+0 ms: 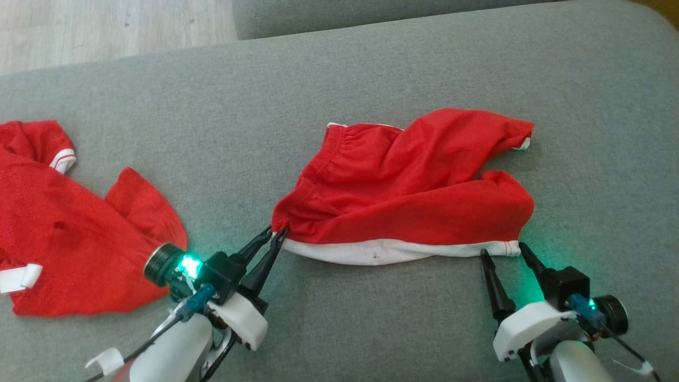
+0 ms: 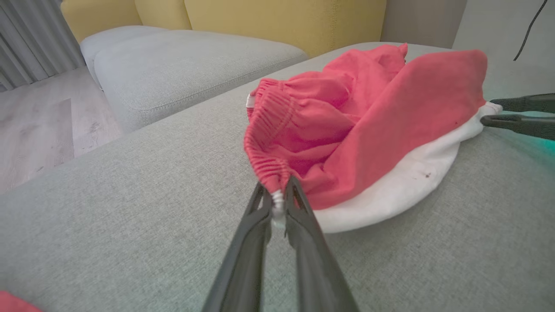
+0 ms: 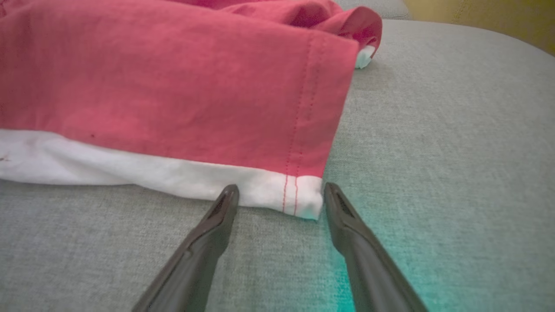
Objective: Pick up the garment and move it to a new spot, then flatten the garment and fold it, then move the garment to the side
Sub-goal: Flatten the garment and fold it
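Pinching shorts' corner: left hand (image 1: pixel 277 231) clenched on it, right hand (image 1: pixel 503 249) released.
Left fingers grip the elastic waistband corner (image 2: pixel 271 173) of the red shorts (image 1: pixel 414 180) on the grey cushion (image 1: pixel 371 318). Right fingers are spread wide, straddling the white hem corner (image 3: pixel 303 197), holding nothing; can't tell if the tips touch it. Shorts lie crumpled mid-cushion, white band (image 1: pixel 382 253) toward the robot, far leg rumpled. Second red garment (image 1: pixel 69 233) lies well apart at left. Beyond: another grey cushion (image 1: pixel 371 13), wood floor (image 1: pixel 106 26).
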Available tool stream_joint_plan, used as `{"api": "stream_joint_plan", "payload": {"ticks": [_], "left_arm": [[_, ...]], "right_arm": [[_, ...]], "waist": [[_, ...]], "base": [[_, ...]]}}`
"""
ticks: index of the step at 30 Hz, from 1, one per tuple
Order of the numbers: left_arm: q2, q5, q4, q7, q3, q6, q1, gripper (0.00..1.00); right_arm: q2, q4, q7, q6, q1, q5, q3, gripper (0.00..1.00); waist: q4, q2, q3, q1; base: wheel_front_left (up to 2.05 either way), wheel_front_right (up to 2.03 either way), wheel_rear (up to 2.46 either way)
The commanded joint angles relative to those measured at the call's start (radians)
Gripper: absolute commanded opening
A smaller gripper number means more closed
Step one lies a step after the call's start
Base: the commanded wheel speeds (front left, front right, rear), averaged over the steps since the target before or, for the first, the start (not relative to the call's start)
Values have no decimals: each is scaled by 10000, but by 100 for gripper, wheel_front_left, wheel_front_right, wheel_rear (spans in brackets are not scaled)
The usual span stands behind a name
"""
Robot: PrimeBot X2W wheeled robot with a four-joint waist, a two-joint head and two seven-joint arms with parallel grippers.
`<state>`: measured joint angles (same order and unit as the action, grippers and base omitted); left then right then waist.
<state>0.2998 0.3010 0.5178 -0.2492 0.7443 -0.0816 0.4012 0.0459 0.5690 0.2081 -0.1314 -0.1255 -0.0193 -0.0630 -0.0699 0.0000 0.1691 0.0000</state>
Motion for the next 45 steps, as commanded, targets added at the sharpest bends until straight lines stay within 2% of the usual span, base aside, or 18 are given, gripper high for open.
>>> {"api": "stream_joint_plan", "payload": {"ticks": [1,14,15,17,22,27,33,39,45], "left_arm": [[191,81,-266,-125,-340,55,238,0],[266,147,-294,-106,-215,87,242,0],[272,152,-296,-103,-205,89,249,0],[289,164,-298,-102,-189,93,258,0],[351,196,-323,-90,-171,132,281,0],[489,246,-451,-92,-293,303,331,0],[713,427,-903,-94,-662,575,471,0],[905,821,-1772,-8,-1369,974,988,0],[945,1000,-2923,192,-1977,1477,1724,0]], "right_arm": [[43,-167,-1,7,-252,-113,-294,100],[43,211,-186,7,-427,5,-502,100],[43,238,-195,7,-442,4,-502,82],[43,289,-199,7,-477,15,-500,0],[43,226,16,7,-588,-69,-396,0],[43,-352,350,7,-652,-69,-360,0],[43,-1969,508,7,-671,-113,-269,0],[77,-4172,530,7,-894,-20,-189,0],[566,-5612,209,7,-1715,124,-478,0]], "waist": [[-7,0,-21,0],[-28,0,-67,0],[-26,0,-62,0],[-27,0,-60,0],[-44,0,-59,0],[-94,0,-153,0],[-222,0,-388,0],[-290,0,-703,0],[-288,0,-1030,0]], "base": [[0,0,0],[0,0,0],[0,0,0],[0,0,0],[0,0,0],[0,0,0],[0,0,0],[0,0,0],[0,0,0]]}}
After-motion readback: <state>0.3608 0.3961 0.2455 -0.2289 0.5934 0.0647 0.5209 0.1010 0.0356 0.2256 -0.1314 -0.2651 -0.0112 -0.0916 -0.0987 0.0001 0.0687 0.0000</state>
